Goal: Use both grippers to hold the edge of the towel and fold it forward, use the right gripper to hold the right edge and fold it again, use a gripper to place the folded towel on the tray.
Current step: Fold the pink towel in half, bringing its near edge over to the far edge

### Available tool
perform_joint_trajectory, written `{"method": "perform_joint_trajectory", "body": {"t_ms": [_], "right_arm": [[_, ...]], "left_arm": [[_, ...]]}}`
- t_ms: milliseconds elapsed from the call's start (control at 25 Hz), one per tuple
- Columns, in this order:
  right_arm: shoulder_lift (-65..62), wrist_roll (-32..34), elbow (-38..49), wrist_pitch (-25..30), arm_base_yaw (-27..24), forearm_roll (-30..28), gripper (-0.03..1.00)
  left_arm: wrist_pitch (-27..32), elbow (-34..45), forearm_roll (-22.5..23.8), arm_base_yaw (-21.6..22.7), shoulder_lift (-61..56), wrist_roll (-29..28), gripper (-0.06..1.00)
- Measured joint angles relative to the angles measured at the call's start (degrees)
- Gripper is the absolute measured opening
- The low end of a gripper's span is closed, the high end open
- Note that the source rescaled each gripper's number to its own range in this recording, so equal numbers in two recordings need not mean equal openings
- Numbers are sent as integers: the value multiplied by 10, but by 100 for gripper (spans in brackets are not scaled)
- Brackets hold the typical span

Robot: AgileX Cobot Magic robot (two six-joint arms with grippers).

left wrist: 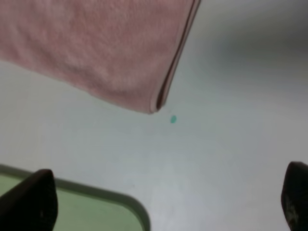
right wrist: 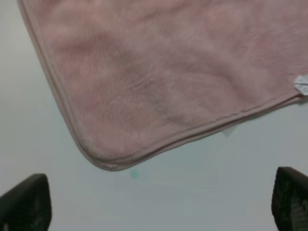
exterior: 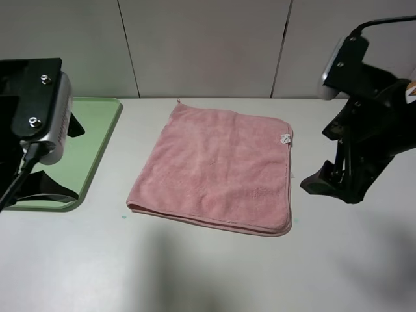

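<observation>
**Both claws open, one on each side of the towel**

The pink towel (exterior: 214, 169) lies flat on the table (exterior: 214, 273), held by neither arm. Two layers show along its near edge, with their hems lined up. A small white tag (exterior: 285, 138) sits at its far right corner and a thin loop (exterior: 177, 101) sticks out at its far left corner.

To the left of the towel, and apart from it, lies the light-green tray (exterior: 97, 140). The left claw (exterior: 62, 156) is poised above that tray with its grey wrist block (exterior: 49, 117) tipped so that the claw faces the towel. Its jaws stand wide apart with nothing between them. In the left wrist view both black fingers (left wrist: 29, 204) frame bare table, a rounded tray corner and the towel's near left corner beyond.

To the right of the towel, also clear of it, the right claw (exterior: 325, 156) hangs from an arm that angles steeply down, and it too points toward the towel. Its jaws are spread wide and empty. The right wrist view looks at the towel's near right corner.

A tiny teal speck (left wrist: 173, 119) marks the table just off the towel's near left corner. Neither claw touches the table.
</observation>
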Motion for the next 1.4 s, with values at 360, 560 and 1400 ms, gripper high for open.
{"method": "perform_joint_trajectory", "body": {"t_ms": [360, 560, 1400], "right_arm": [[147, -1, -1, -39, 5, -20, 100], [195, -1, -1, -57, 5, -23, 100], [217, -20, -1, -92, 133, -78, 100]], "left_arm": [[-25, 0, -12, 0, 45, 5, 91], [-52, 0, -12, 0, 45, 20, 90], [-105, 0, -41, -38, 247, 114, 88]]}}
